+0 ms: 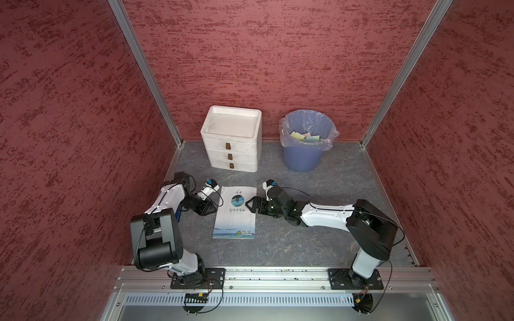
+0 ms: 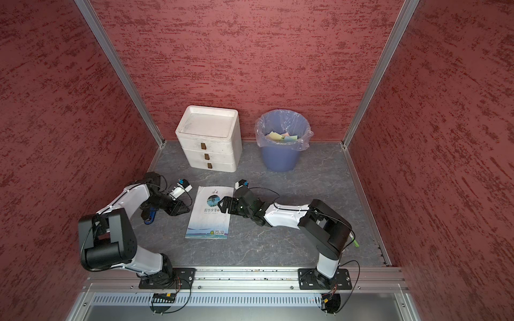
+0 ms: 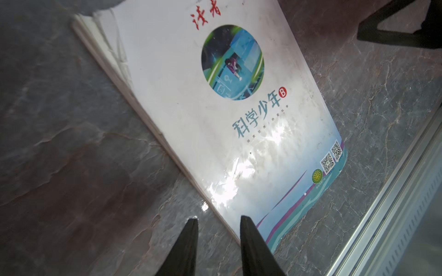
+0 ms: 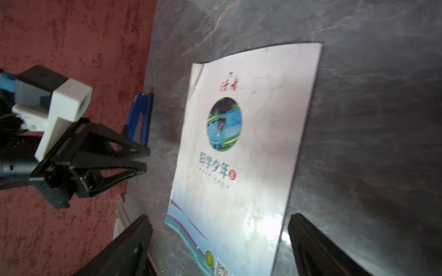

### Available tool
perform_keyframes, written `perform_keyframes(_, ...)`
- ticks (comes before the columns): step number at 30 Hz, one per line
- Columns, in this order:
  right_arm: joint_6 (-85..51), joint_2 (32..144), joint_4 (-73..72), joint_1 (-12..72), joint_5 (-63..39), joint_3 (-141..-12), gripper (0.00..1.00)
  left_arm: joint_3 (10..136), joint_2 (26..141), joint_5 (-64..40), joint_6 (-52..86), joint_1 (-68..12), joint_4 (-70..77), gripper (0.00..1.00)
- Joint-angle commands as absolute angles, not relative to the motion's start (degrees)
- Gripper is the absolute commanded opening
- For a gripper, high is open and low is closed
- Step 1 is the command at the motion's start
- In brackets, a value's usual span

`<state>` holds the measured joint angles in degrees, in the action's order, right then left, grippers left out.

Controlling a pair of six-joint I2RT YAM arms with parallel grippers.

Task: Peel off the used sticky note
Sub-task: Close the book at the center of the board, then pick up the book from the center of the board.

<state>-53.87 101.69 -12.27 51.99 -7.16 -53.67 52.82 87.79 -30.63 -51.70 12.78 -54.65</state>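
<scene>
Both top views are showing me the grey table [image 1: 306, 244], with white drawers [image 1: 230, 144] and a blue bin [image 1: 301, 159] standing at the back wall. A closed book [image 1: 236, 219] is lying flat between my arms. My right gripper [image 1: 248, 206] is hanging over the book's right edge, jaws spread wide and empty. My left gripper [image 1: 214, 208] is sitting just beside the left edge, jaws narrowly parted on nothing. Coloured sticky notes [image 1: 304, 137] are lying in the bin; which is the used one I cannot tell.
</scene>
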Motion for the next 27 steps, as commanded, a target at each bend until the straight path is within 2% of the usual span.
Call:
perform_keyframes(1,-55.58,104.43,-14.15,50.72,-6.27,-52.01,0.91,51.74,90.52,-28.39,-48.8,10.55,-50.02,0.31)
perform_keyframes(9,-59.05,111.88,-22.26,49.82,-11.79,-53.02,0.84,51.64,95.85,-22.64,-47.65,9.05,-46.18,0.27)
perform_keyframes(17,-65.76,118.23,-34.23,50.65,-17.04,-55.12,0.75,52.24,96.83,-21.25,-47.67,7.98,-47.01,0.25)
perform_keyframes(20,-69.33,119.97,-42.93,50.88,-19.76,-54.91,0.69,52.22,96.88,-20.84,-47.64,7.66,-47.0,0.24)
perform_keyframes(23,-73.2,120.91,-52.28,50.89,-21.03,-53.51,0.58,52.13,96.88,-20.91,-47.76,7.61,-47.23,0.24)
perform_keyframes(25,-74.18,120.78,-55.06,50.96,-21.3,-52.9,0.48,52.23,96.85,-20.86,-47.75,7.52,-47.41,0.23)
perform_keyframes(27,-74.77,120.68,-56.58,51.0,-21.72,-52.75,0.45,52.28,96.86,-20.83,-47.86,7.47,-47.45,0.23)
